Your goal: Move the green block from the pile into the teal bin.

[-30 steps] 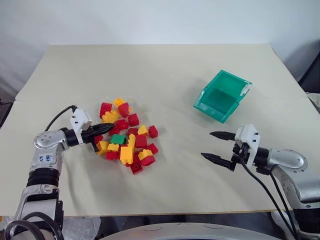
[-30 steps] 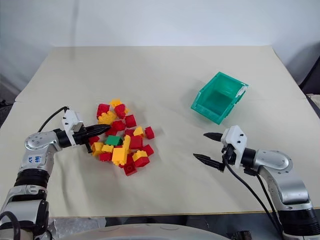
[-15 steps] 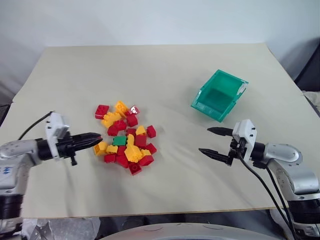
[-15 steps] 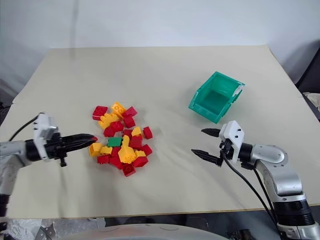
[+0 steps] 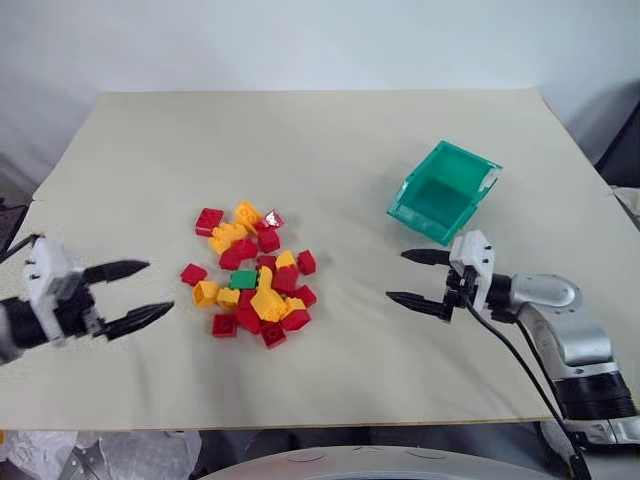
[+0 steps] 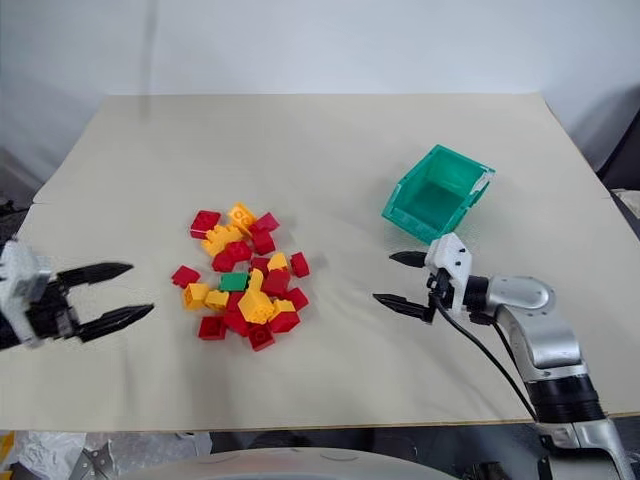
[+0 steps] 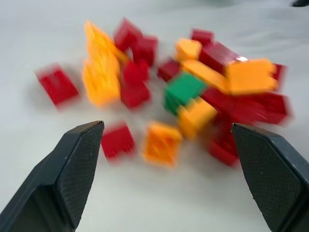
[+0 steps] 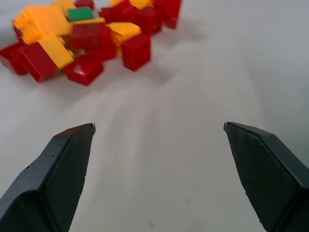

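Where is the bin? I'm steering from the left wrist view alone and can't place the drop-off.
Observer: The teal bin sits across the table on the robot's right, beyond the right gripper.
Operator: Is anything in the bin?
Observer: No, it is empty; its open front faces the pile.
Operator: Is the right gripper holding anything?
Observer: No, it is open and empty, between pile and bin.
Operator: How far is my gripper from the pile?
Observer: The left gripper is open, clear of the pile on its left; the green block lies among the bricks.

a bare test room: plain table (image 5: 300, 140) against a blank wall (image 5: 300, 40).
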### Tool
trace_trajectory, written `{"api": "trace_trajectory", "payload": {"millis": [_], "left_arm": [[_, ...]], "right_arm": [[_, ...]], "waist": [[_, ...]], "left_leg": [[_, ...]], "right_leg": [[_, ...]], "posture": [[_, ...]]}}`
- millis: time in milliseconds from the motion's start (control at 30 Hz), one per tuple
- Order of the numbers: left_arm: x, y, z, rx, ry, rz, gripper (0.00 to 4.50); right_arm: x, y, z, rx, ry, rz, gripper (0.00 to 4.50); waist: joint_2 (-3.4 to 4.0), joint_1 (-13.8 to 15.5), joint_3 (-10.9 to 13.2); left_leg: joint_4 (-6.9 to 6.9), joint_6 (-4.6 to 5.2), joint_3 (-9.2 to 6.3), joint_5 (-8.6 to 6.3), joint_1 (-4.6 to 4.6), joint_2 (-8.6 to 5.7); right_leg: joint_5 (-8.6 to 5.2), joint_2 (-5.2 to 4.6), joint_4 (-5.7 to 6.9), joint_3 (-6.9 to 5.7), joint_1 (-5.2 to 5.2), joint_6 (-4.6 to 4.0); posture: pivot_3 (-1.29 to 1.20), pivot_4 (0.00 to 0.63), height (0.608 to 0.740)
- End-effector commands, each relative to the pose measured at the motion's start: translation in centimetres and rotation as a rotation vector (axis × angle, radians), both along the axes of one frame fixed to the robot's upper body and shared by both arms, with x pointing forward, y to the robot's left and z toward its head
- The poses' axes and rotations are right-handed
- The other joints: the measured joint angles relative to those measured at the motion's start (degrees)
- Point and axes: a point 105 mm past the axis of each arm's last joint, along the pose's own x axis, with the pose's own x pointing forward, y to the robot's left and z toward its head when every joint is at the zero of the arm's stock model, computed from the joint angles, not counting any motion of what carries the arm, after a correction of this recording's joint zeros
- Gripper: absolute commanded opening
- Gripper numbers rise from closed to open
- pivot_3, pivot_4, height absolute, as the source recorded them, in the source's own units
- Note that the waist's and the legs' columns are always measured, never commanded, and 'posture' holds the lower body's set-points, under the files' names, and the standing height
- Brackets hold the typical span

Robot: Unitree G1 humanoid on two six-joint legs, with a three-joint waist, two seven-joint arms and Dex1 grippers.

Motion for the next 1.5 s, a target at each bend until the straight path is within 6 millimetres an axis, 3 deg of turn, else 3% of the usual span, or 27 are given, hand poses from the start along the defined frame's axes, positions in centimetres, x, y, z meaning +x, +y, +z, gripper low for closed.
{"api": "trace_trajectory", "payload": {"millis": [33,133,267,433,667,1000,1133,1500], "left_arm": [[1.6,-1.1,-0.5,0.017,-0.007,-0.014,4.46],[3.6,-2.9,-1.7,0.058,0.019,-0.094,4.46],[5.6,-3.7,-3.0,0.129,0.051,-0.136,4.46],[6.8,-5.1,-3.9,0.19,0.083,-0.23,4.46],[5.1,-5.8,-5.1,0.305,0.176,-0.439,4.46],[6.4,-4.4,-5.9,0.433,0.216,-0.378,4.46],[7.8,-4.5,-5.6,0.371,0.197,-0.314,4.46],[7.2,-5.0,-7.1,0.455,0.267,-0.428,4.46]], "right_arm": [[-0.1,0.2,0.9,0.007,-0.045,0.011,4.5],[-0.6,0.0,0.8,0.009,-0.051,-0.005,4.5],[-1.1,-0.2,0.5,0.013,-0.048,-0.031,4.5],[-1.6,-0.4,0.4,0.023,-0.048,-0.062,4.5],[-2.1,-0.6,0.4,0.031,-0.047,-0.098,4.5],[-1.7,-0.4,0.5,0.041,-0.053,-0.108,4.5],[-1.6,-0.3,0.6,0.042,-0.055,-0.107,4.5],[-1.0,0.0,0.7,0.038,-0.059,-0.103,4.5]], "waist": [[0.0,-0.1,0.0],[0.0,-0.1,0.0],[-0.01,-0.1,0.0],[-0.02,-0.5,0.0],[-0.02,-1.0,0.0],[0.0,-0.9,0.0],[0.1,-0.8,-0.1],[0.19,-0.9,-0.2]], "left_leg": [[0.0,0.0,0.04,0.0,0.0,-0.01],[-0.01,0.0,0.1,-0.01,-0.01,-0.01],[0.01,0.01,0.48,-0.01,-0.05,-0.02],[0.04,0.01,0.6,-0.01,-0.06,-0.02],[0.12,0.01,0.61,-0.01,0.01,-0.01],[0.46,0.1,0.39,-0.05,0.15,0.02],[0.48,0.13,0.4,-0.04,0.2,0.01],[0.5,0.19,0.42,-0.05,0.21,-0.01]], "right_leg": [[0.01,0.01,0.0,-0.01,-0.01,0.01],[0.0,0.04,-0.02,-0.03,-0.02,0.01],[0.01,0.09,-0.02,-0.05,-0.05,0.01],[0.01,0.12,-0.01,-0.05,-0.05,0.02],[0.01,0.11,0.06,0.01,-0.02,0.02],[0.01,0.01,0.54,0.2,-0.01,0.01],[0.01,-0.01,0.62,0.25,-0.01,0.01],[0.02,-0.04,0.64,0.27,-0.01,0.01]], "posture": [[0.0,0.15,0.74],[0.0,0.15,0.74],[0.0,0.15,0.74],[0.0,0.15,0.74],[0.0,0.15,0.74],[0.0,0.15,0.74],[0.0,0.15,0.74],[0.0,0.15,0.74]]}}
